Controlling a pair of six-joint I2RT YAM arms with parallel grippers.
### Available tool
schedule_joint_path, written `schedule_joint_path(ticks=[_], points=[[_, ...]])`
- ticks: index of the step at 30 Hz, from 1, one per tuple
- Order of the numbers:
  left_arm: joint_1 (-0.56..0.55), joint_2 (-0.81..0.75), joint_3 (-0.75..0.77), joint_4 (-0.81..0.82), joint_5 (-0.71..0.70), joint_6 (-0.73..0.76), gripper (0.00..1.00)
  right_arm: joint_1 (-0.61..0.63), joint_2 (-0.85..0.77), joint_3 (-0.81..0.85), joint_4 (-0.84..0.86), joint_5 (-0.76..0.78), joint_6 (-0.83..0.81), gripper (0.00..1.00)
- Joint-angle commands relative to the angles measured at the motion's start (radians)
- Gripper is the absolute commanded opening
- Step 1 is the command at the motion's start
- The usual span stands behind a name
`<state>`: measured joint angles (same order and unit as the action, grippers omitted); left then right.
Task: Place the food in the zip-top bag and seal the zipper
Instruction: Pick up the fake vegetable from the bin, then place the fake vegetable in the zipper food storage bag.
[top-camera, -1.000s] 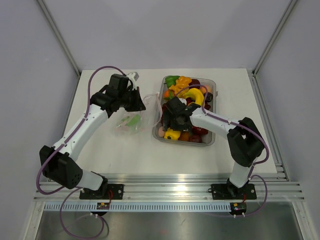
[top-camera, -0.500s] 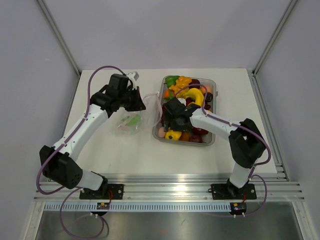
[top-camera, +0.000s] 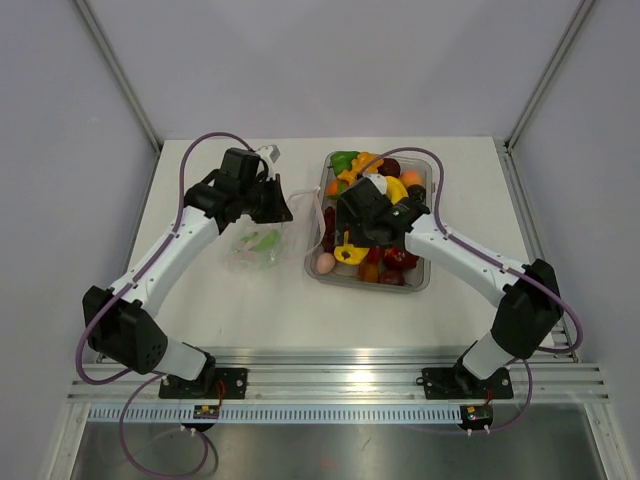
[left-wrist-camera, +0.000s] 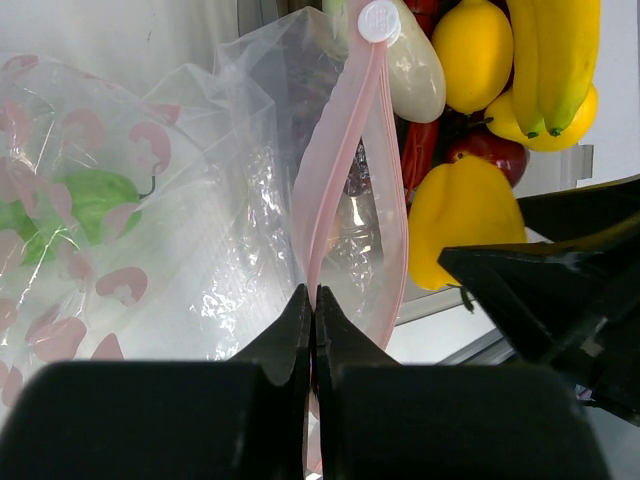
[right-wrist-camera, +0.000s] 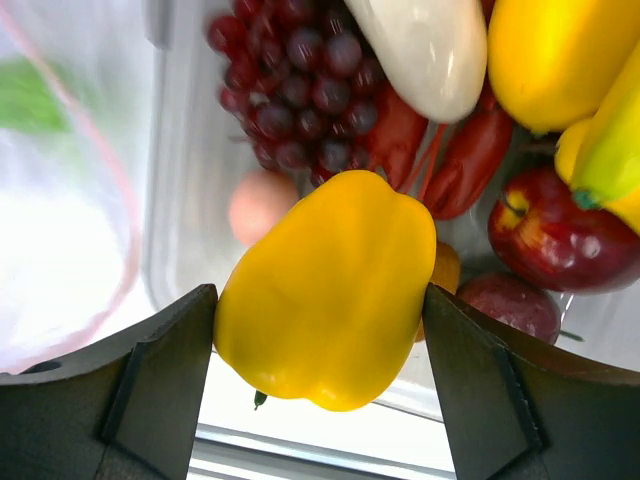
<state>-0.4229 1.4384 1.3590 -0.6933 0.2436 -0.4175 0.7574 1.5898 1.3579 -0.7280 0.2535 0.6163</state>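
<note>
Currently the right end effector (right-wrist-camera: 320, 350) stands wide, both fingers pressed against opposite flanks of a yellow pepper (right-wrist-camera: 325, 290), which fills the gap and is held. The left end effector (left-wrist-camera: 314, 305) is fully closed and pinches the zipper (left-wrist-camera: 345, 170) at the near part of the zip-top bag (left-wrist-camera: 200, 250). Beyond that pinch the two pink lips of the strip spread into a loop, so the mouth is open and unsealed.

One green piece (left-wrist-camera: 100, 200) lies inside the bag. Most of the food (top-camera: 385, 185) sits in the tray (top-camera: 425, 285): bananas, a lemon, grapes, an apple and others. By this evidence the task is at an early stage. Loading is in progress, many pieces are left to transfer, and sealing is not yet begun.

In the overhead view the right end effector (top-camera: 352, 235) hangs over the near-left part of the tray, with the pepper (top-camera: 346, 252) beneath it, just beside the tray wall that faces the bag (top-camera: 262, 245). The bag lies on the desk (top-camera: 250, 310) to the left of the tray, its mouth near that wall. The left end effector (top-camera: 272, 205) holds the mouth edge at the near part of the bag. The open mouth is therefore near the pepper, to its left, with the tray wall between them. The right wrist view shows the pink strip at its left edge, apart from the pepper.
</note>
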Motion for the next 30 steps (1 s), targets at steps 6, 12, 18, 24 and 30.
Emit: schedule_joint_path(ticks=[6,12,18,24,30], points=[[0.003,0.002,0.012,0.028,0.017,0.014,0.00,0.013,-0.079,0.222,0.016,0.035,-0.006,0.53],[0.003,0.001,0.009,0.029,0.026,0.008,0.00,0.020,-0.031,0.311,0.053,-0.051,-0.004,0.53],[0.003,0.001,0.023,0.034,0.048,0.005,0.00,0.043,0.045,0.357,0.084,-0.115,-0.001,0.53],[0.003,0.002,0.046,0.031,0.069,-0.003,0.00,0.051,0.110,0.322,0.122,-0.149,0.016,0.55],[0.003,0.004,0.077,0.032,0.092,-0.017,0.00,0.051,0.136,0.336,0.096,-0.146,0.005,0.95]])
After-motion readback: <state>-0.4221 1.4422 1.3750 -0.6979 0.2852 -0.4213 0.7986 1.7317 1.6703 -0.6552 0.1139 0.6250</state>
